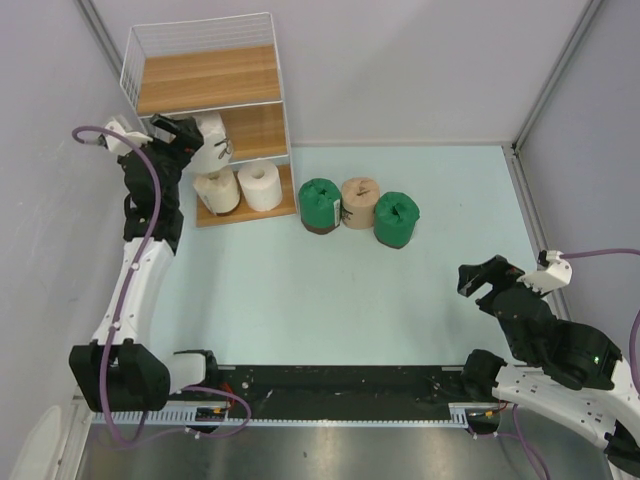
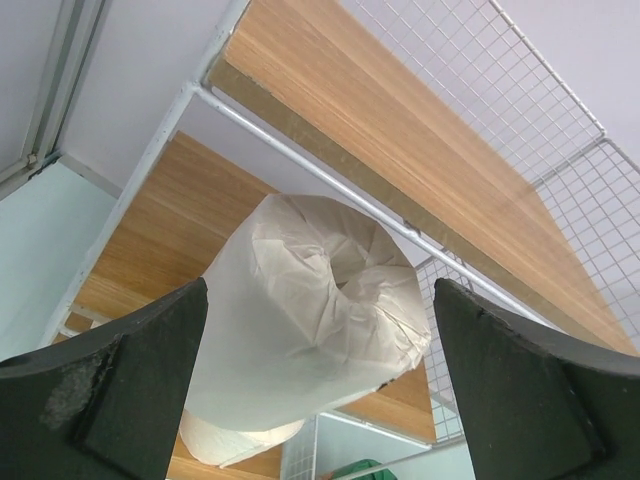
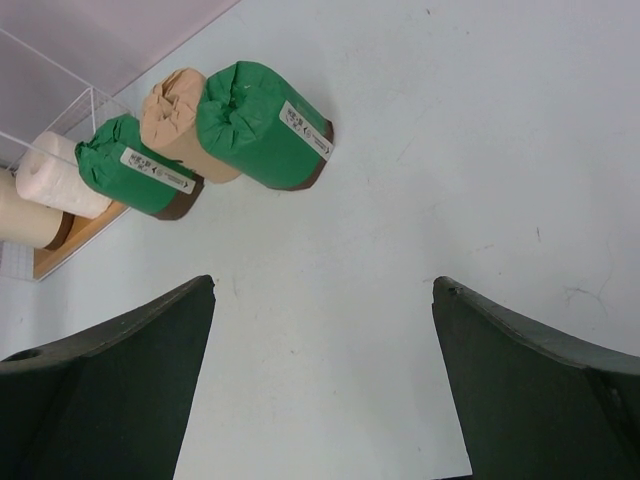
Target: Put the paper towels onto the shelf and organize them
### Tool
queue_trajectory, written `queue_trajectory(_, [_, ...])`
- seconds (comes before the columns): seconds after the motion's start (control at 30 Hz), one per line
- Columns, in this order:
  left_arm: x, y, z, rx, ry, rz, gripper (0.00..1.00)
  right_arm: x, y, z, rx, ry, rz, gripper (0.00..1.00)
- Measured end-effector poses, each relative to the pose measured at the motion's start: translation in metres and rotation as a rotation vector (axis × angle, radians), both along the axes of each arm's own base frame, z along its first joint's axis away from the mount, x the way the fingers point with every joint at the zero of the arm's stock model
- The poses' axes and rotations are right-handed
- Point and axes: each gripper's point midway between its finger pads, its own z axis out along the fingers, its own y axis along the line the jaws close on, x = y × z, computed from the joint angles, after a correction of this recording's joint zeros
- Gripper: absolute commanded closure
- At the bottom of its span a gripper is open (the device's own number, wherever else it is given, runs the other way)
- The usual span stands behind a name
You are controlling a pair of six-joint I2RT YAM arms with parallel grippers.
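Left claw (image 1: 195, 145) spread wide, in front of cream roll (image 2: 310, 310) on shelf (image 1: 210, 78) middle board; two more rolls (image 1: 260, 185) on bottom board; right claw (image 1: 483, 283) spread wide.

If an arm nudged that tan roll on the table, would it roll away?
Probably not: the tan roll stands on its flat end, so it would likely slide or tip. The green rolls close on each side should brace it sideways. Its crinkled wrap suggests it is soft and light.

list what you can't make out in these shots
- Top view: the cream roll on the shelf's middle board is partly covered by the left end effector.
- Left wrist: the roll below is mostly hidden behind it.
- Right wrist: the nearer green roll's label is too small to read.
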Motion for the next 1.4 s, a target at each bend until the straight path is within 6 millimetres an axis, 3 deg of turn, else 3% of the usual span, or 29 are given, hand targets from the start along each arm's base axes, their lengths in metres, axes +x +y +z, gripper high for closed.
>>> queue_trajectory(0.2, [-0.024,-0.003,0.003,-0.007,-0.02,-0.012,0.0,0.0,0.0,-0.001,-0.006,0.001,0.003,0.06])
queue_trajectory(0.33, [-0.048,-0.006,-0.006,-0.022,-0.029,-0.026,0.12,-0.001,0.0,0.0,-0.006,-0.001,0.005,0.06])
queue_trajectory(0.47, [-0.056,-0.011,-0.022,-0.038,-0.01,-0.052,0.25,-0.001,-0.001,0.001,0.002,-0.007,0.007,0.07])
queue_trajectory(0.73, [-0.042,-0.02,-0.056,-0.055,0.07,-0.099,0.43,-0.002,-0.001,0.001,0.006,-0.011,0.01,0.07])
queue_trajectory(1.0, [-0.02,-0.026,-0.081,-0.074,0.126,-0.133,0.44,-0.002,-0.001,0.001,0.006,-0.011,0.011,0.07])
queue_trajectory(1.4, [0.008,-0.029,-0.068,-0.089,0.089,-0.152,0.44,-0.003,0.0,0.0,0.012,-0.007,0.014,0.08])
